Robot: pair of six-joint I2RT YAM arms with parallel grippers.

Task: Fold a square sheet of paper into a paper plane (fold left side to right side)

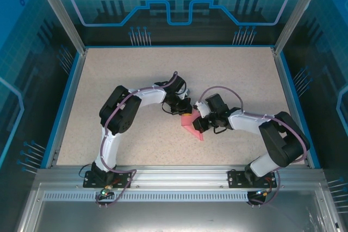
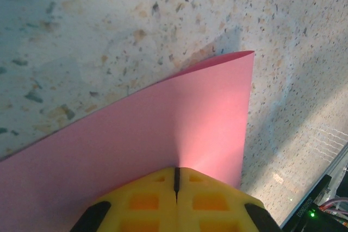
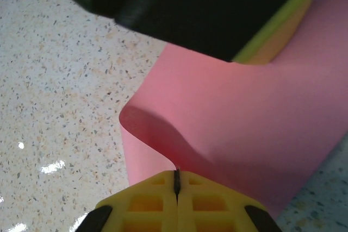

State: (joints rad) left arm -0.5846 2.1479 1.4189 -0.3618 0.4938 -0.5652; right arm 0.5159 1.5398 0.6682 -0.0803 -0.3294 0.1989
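Observation:
The square sheet of paper [image 1: 192, 129] is pink-red and sits bent near the middle of the table, between both arms. My left gripper [image 2: 176, 180] is shut, and the paper [image 2: 163, 129] is pinched at an edge between its yellow pads, spreading away above the tabletop. My right gripper [image 3: 176, 179] is also shut on the paper [image 3: 244, 129], which curls over in a loose loop just ahead of its pads. In the right wrist view the left gripper's fingers [image 3: 206, 9] hang over the far part of the sheet. From above, the left gripper [image 1: 185, 111] and right gripper [image 1: 199, 124] almost touch.
The speckled beige tabletop [image 1: 136, 74] stretches out around the paper. A blue rim [image 1: 65, 101] and metal frame posts [image 1: 57, 9] border it. Both arm bases [image 1: 106, 175] are bolted at the near edge.

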